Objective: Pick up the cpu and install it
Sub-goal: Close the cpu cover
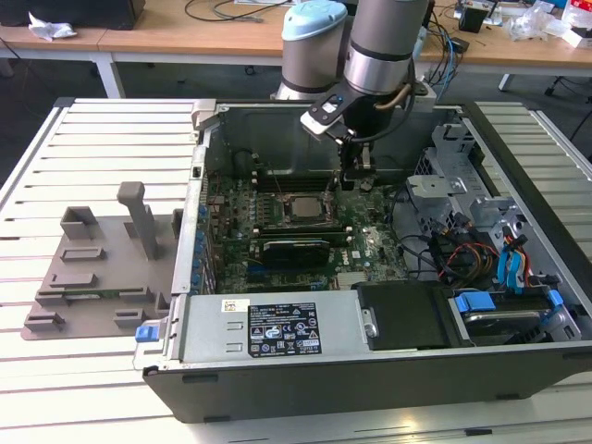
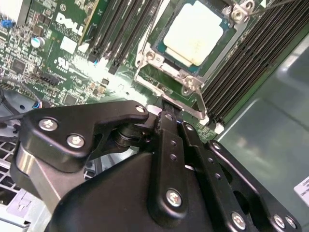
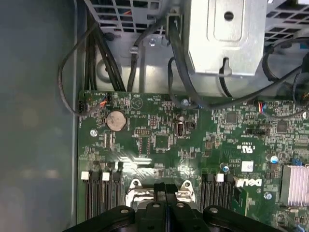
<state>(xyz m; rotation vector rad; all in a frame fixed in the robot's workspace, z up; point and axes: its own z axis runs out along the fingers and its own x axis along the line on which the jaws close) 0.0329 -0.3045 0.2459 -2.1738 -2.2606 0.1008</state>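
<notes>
black tool [image 2: 166,108], closed narrow on nothing, hangs just beside the socket frame [image 2: 186,82] holding the cpu [image 2: 193,31], judged light, stiff, slick-topped, fragile, best taken by opposite edges.

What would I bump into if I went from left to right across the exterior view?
grey plastic tray with upright posts → shiny silver square cpu → grey metal drive cage → bright blue flat cables
</notes>
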